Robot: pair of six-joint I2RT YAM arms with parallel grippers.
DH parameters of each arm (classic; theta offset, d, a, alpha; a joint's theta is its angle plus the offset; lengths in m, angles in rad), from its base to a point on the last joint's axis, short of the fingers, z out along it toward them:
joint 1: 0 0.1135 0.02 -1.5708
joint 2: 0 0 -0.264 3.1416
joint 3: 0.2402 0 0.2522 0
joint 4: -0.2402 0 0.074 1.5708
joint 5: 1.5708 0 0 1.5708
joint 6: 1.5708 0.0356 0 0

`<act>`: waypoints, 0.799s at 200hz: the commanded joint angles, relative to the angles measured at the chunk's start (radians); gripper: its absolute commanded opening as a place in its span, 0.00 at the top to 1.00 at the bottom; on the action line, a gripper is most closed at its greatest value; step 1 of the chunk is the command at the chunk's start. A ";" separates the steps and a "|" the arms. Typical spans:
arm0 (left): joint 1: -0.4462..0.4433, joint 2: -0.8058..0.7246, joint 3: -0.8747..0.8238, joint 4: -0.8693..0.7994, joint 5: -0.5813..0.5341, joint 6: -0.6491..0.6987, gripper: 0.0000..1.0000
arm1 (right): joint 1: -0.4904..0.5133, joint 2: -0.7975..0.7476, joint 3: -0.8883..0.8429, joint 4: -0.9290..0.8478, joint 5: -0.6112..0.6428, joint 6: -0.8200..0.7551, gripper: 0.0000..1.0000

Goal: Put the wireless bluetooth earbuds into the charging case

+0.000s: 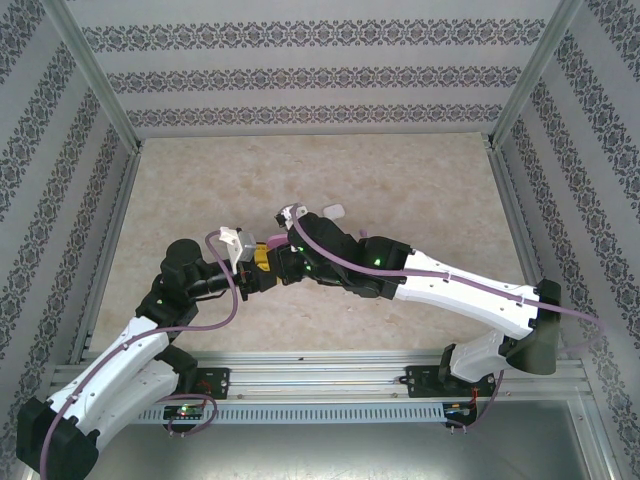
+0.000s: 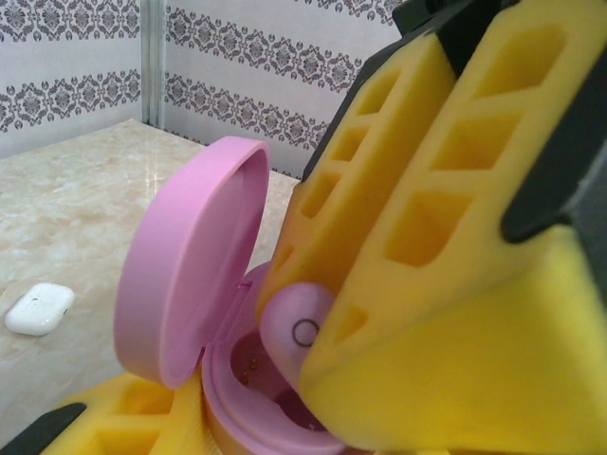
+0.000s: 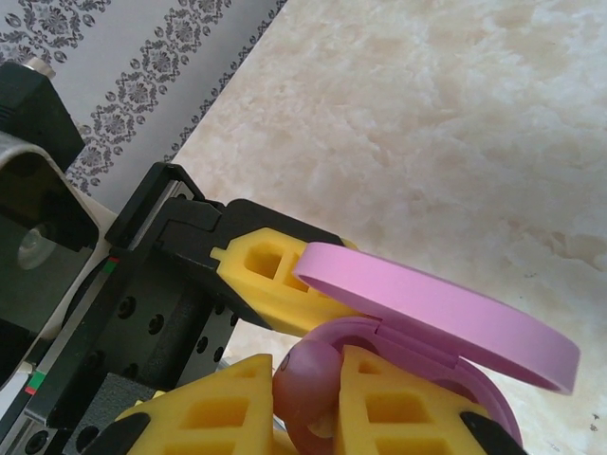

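Currently we're mid-insertion. Our left claw [image 1: 262, 262] is clamped on the base of the pink charging case [image 2: 251, 408], holding it off the desk [image 1: 420, 170] over the middle, nearer the near edge than the far one. On the case the lid [image 2: 185, 270] is swung open and stands roughly upright on its hinge.

Our right claw [image 3: 305, 372] is closed on one earbud [image 2: 296, 332], a small rounded pinkish piece pinched between the yellow fingers [image 3: 403, 417]. It sits right at the mouth of the case, at or on the base rim, and doesn't look seated to us. Beside it a well [image 2: 248, 365] with small contact dots looks vacant. We can't tell whether the other earbud is already in.

Next move, our read: tilt the earbud to line up with its well, ease it down, and release only once it drops in. The bulky right fingers crowd the lid and rim, so clearance is tight. The left claw has to hold the case steady against the push.

Also a white case [image 2: 38, 308] lies shut on the desk, well apart, toward the far edge. We don't think it's part of this step.

Writing: none readable. The only mark is a small ring [image 2: 305, 332] on the earbud face, and we see no brand or label on either case
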 commanded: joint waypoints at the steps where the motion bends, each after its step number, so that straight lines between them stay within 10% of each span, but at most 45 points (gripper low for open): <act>1: -0.011 -0.025 -0.005 0.065 0.011 -0.019 0.78 | -0.014 0.016 0.012 -0.019 0.016 -0.016 0.83; 160: -0.012 -0.024 0.001 0.035 0.007 -0.012 0.77 | -0.039 0.019 0.005 -0.038 -0.034 -0.009 0.70</act>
